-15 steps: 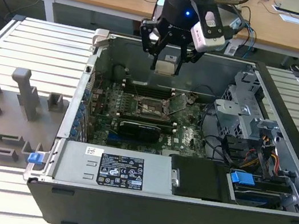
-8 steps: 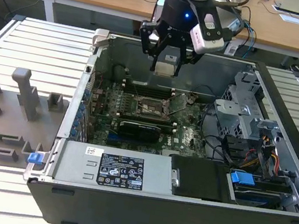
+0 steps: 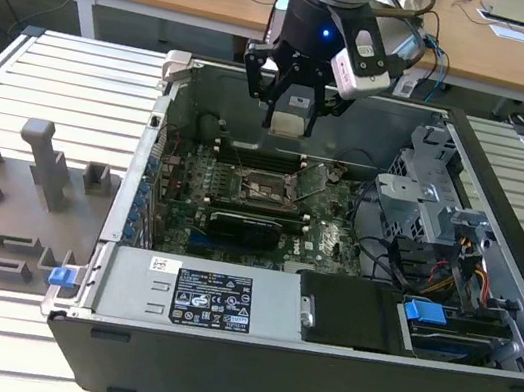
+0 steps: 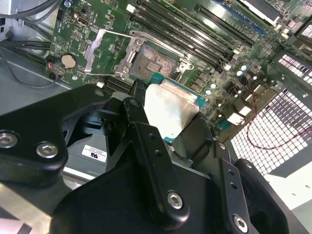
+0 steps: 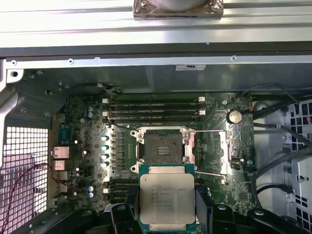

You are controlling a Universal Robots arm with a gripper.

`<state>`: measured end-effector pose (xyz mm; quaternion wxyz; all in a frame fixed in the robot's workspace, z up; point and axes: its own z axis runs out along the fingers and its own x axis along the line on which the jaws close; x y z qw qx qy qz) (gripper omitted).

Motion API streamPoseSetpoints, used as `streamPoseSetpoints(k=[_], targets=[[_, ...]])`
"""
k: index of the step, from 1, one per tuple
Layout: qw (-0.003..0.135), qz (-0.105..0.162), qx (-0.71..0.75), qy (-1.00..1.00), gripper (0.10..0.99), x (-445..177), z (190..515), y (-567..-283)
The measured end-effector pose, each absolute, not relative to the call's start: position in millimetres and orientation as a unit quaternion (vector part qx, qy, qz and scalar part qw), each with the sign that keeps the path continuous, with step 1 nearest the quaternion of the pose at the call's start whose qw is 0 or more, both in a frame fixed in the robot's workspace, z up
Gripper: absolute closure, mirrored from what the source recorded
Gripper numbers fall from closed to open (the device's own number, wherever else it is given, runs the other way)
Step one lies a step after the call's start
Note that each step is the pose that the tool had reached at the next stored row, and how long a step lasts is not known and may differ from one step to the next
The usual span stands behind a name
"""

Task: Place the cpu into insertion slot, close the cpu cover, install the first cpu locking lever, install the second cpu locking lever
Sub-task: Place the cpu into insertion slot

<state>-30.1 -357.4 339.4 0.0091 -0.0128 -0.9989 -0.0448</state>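
Jaws: clamped on the cpu (image 5: 167,197). You can see the gripper (image 3: 292,112) pinching it by two opposite edges, metal top towards the first wrist camera.

Cpu position: it hangs in the air over the open case (image 3: 309,387), above the board (image 5: 78,146) and apart from the slot (image 5: 161,148). Nothing is seated yet.

Slot: it lies bare, its dark centre showing. The cover (image 4: 92,51) is swung up off it to one side.

Hidden or cut off:
- The black fingers (image 5: 202,207) mask the cpu's gripped edges, so you cannot judge the contact itself.
- The frame edge cuts off the cpu's near edge in the first wrist view.
- In the second wrist view the gripper's body blocks much of the board, and you see the cpu at a slant.
- In the exterior view the gripper hides the case's far wall, and the slot shows small beneath it.

Writing:
- Faint lines of print cross the cpu's top. They are too fine for you to read.
- The grey box at the case front carries a black label (image 3: 211,299) and a small white one. Their text does not resolve.
- A white sticker (image 5: 190,68) sits on the case's inner wall, unreadable too.
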Motion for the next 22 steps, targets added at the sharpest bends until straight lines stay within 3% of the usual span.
streamPoseSetpoints(k=[22], targets=[[0.009, -0.045, -0.013, -0.999, 0.541, -30.1, 328.1, -357.4]])
